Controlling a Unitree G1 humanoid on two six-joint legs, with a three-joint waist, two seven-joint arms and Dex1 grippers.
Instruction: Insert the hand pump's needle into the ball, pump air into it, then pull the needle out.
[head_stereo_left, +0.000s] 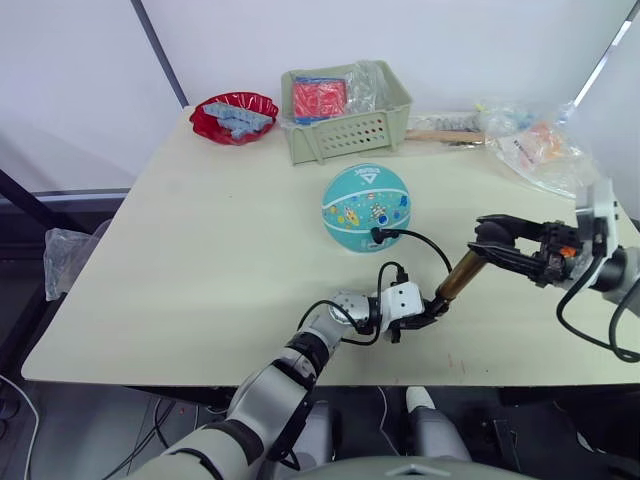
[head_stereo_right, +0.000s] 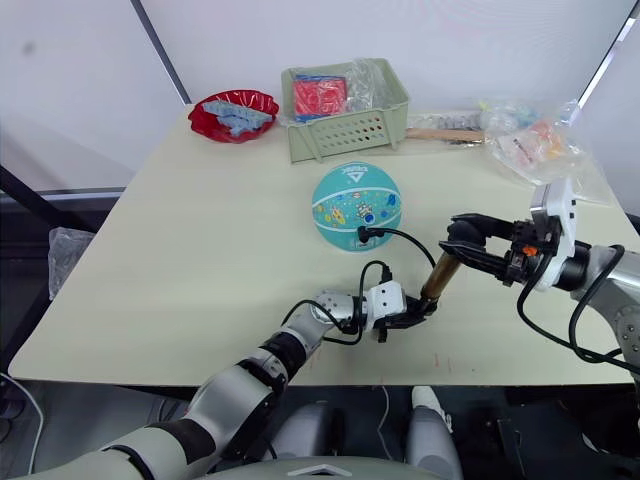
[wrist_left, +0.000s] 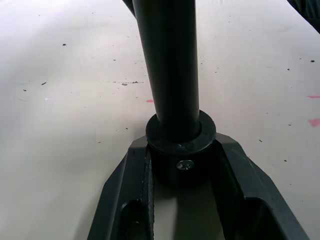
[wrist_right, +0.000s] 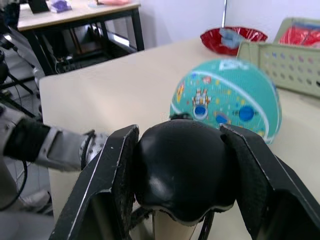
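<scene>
At the far side of the surface (head_stereo_left: 200, 260), a green basket (head_stereo_left: 345, 125) is seen with a red packet and clear plastic inside, and a red bowl (head_stereo_left: 233, 117) is filled with bluish pieces. The ball (head_stereo_left: 366, 207) is set mid-surface, the hose's needle (head_stereo_left: 377, 237) met at its near side. The pump (head_stereo_left: 458, 279) is held tilted: its lower cap is clamped by the left gripper (head_stereo_left: 432, 312), its handle by the right gripper (head_stereo_left: 495, 240).

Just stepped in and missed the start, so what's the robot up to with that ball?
It is set up to inflate the ball. The left hand clamps the base of the hand pump, which leans on the table, while the right hand grips the pump's black handle. The hose runs to the ball, where the needle fitting sits against its side.
</scene>
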